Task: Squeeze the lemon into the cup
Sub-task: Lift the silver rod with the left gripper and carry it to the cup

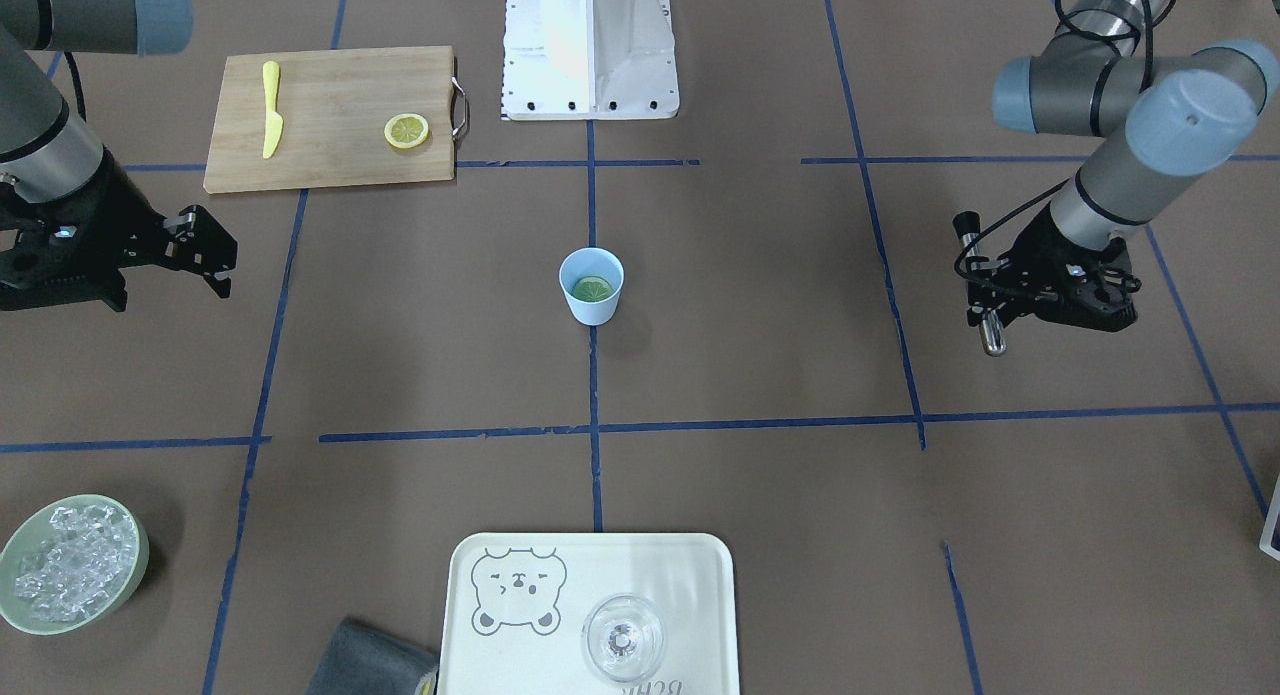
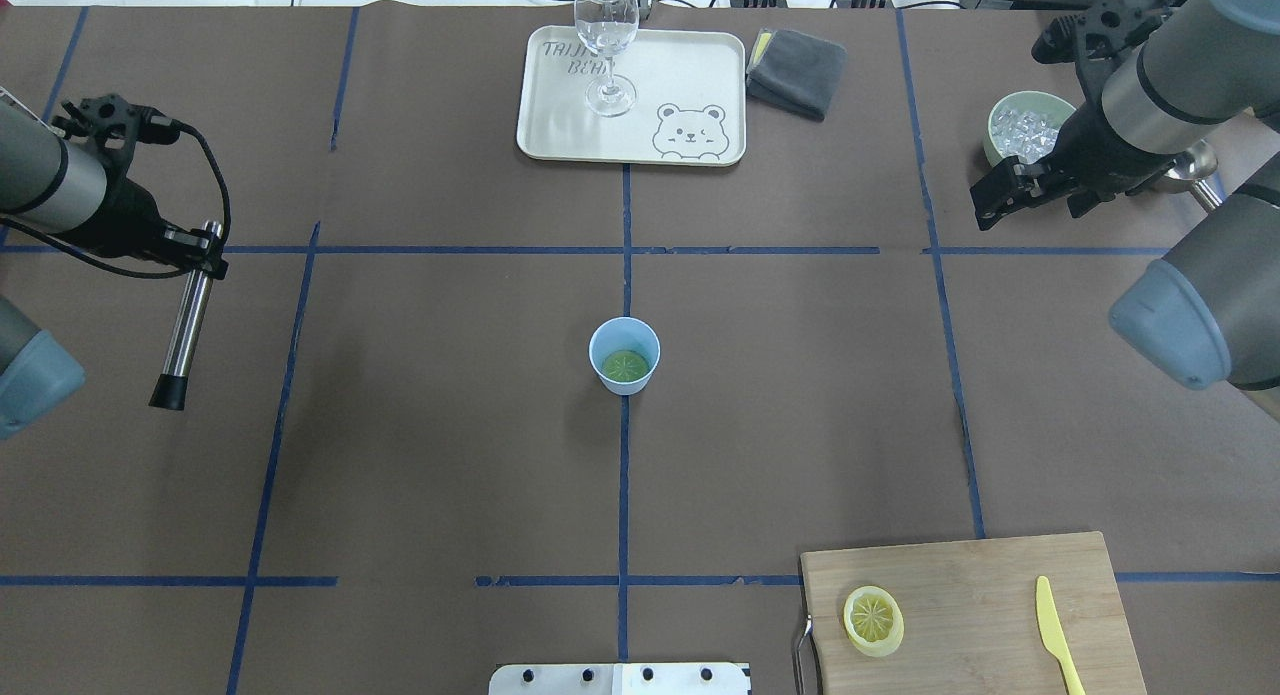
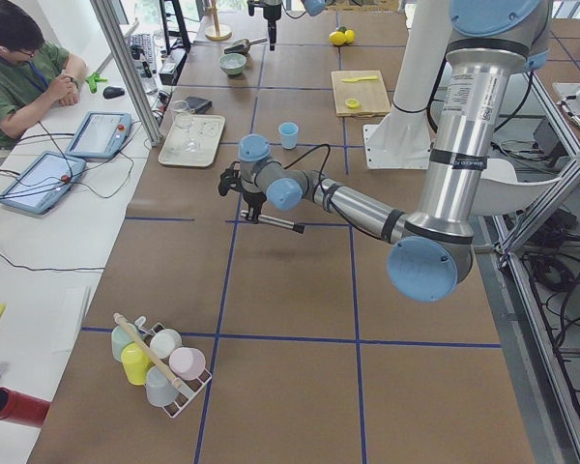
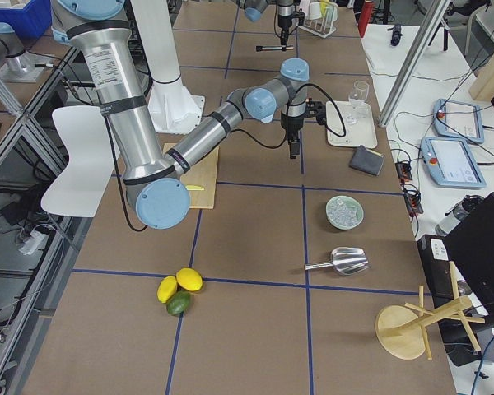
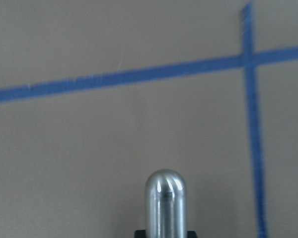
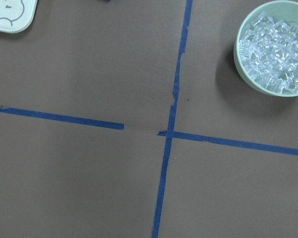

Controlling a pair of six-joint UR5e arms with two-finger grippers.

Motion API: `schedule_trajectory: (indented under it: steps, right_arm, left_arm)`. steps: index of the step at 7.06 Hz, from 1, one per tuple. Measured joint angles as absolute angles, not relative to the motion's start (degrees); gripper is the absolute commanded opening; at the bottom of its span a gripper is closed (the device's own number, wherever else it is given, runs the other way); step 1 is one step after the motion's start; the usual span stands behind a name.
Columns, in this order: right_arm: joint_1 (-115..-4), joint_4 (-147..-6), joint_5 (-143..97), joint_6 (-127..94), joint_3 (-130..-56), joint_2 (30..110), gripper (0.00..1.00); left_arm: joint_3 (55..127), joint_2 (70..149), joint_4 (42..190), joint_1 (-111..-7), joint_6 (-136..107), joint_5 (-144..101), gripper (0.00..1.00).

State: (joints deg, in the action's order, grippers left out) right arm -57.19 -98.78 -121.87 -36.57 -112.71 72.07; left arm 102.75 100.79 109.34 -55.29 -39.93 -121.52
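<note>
The lemon (image 1: 591, 289) lies flat inside the cup (image 1: 592, 311) at the worktop's centre. Toward the robot's left edge, the left gripper (image 2: 203, 250) clamps a steel rod (image 2: 188, 315). The right gripper (image 1: 215, 247) is empty, fingers apart.

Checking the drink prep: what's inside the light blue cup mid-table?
A lemon slice lies flat at the bottom of the cup, looking greenish there. The slice covers the base, so anything beneath it cannot be seen.

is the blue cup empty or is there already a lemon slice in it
Not empty: the cup holds a round lemon slice at its bottom, seen in the overhead and front views. Juice: cannot tell.
</note>
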Motion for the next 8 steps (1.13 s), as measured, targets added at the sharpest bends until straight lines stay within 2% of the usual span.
schedule_trajectory:
  steps: [2,5,8]
  right_arm:
    - [-57.21,-98.79,-121.90,-36.57,-112.81,72.11,1.00]
    - [-57.19,-98.79,-121.95,-36.64,-112.83,72.24,1.00]
    - [-57.68,-98.79,-122.68,-36.69,-112.95,72.66,1.00]
  left_arm:
    - [108.24,104.23,109.30,-55.36,-42.59,-107.91,0.00]
    - [115.01,109.30,109.27,-49.32,-48.02,-90.79,0.00]
    - [116.38,117.43,110.31,-40.93,-48.49,-85.00,0.00]
